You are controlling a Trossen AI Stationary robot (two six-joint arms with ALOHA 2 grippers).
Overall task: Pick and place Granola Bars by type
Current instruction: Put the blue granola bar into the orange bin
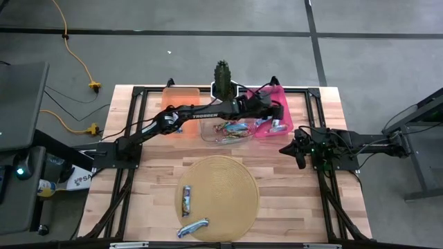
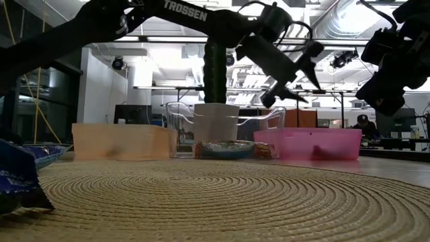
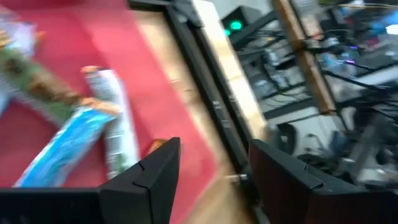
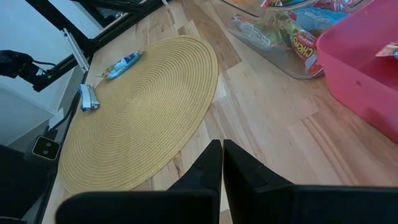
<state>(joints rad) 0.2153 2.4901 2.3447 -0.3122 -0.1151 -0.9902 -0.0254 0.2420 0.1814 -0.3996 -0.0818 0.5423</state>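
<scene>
The left claw (image 2: 290,86) hangs open and empty above the pink bin (image 1: 271,124), where several granola bars (image 3: 93,118) lie. More fill the clear bin (image 1: 225,133); two rest on the round woven mat (image 1: 220,197). The right claw (image 4: 222,163) waits closed over the tabletop (image 1: 291,187).

Bare desk (image 1: 291,187) along right edge, woven mat (image 1: 228,187) mostly open, three bins (image 1: 225,135) and cactus pot (image 1: 222,79) crowding far edge
</scene>
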